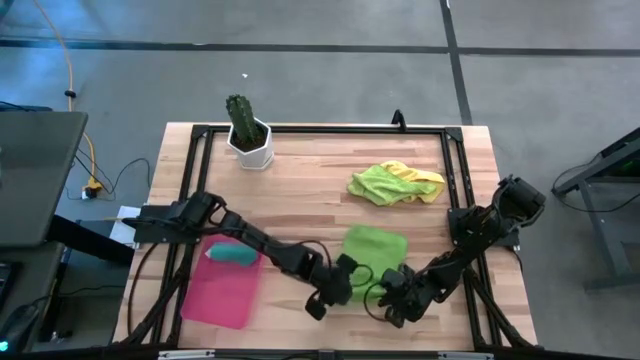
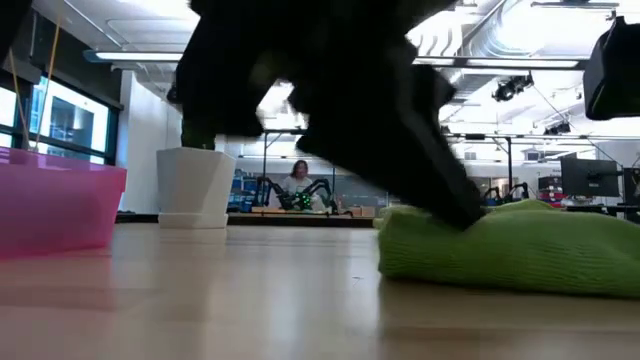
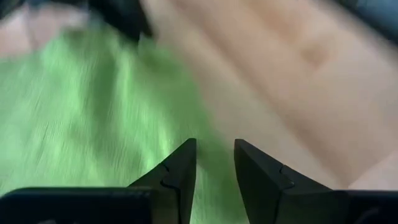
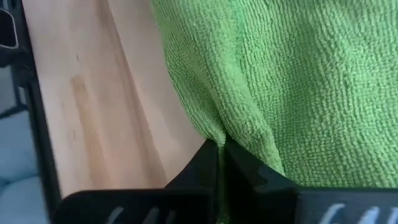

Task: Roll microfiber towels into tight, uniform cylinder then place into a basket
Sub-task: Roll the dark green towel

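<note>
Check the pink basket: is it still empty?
No, a rolled teal towel already lies in the pink basket, near its far end.

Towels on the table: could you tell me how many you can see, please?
4: a teal towel rolled in the basket, a green towel near the front edge, and a lime towel bunched with a yellow towel toward the back right.

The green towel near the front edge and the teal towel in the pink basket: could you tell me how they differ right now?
The green towel lies spread flat on the table, whereas the teal towel is a compact roll inside the pink basket. The green towel looks larger in outline; the teal one is a short cylinder. The right gripper is shut on the green towel's edge with the left gripper open beside it; nothing touches the teal towel. Both are soft cloths.
</note>
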Available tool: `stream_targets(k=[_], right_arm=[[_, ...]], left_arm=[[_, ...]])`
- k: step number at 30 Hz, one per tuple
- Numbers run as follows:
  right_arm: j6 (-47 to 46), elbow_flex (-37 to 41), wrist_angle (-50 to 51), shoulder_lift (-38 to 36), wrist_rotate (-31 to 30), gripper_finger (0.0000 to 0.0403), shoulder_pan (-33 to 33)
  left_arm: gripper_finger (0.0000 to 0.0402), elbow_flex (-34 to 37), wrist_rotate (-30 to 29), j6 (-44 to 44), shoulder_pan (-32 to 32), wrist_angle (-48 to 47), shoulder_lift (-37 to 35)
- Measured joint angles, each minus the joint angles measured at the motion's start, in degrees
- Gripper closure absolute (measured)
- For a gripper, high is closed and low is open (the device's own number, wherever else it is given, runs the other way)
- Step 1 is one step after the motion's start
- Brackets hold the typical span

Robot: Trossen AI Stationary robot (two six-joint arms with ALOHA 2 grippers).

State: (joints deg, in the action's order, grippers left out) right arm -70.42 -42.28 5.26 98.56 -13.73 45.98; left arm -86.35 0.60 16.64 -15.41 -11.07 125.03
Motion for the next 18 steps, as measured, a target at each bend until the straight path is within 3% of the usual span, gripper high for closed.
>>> stream_targets(k=[5, 18], right_arm=[[-4.7, 0.2, 0.3, -2.5, 1.7, 0.0403, -0.9], [-9.7, 0.2, -1.5, -3.4, 4.5, 0.0403, -3.3]], left_arm=[[0.0302, 0.0, -8.2, -1.5, -1.8, -3.5, 0.0], [0.0302, 0.0, -10.1, -1.4, -2.5, -2.8, 2.0]])
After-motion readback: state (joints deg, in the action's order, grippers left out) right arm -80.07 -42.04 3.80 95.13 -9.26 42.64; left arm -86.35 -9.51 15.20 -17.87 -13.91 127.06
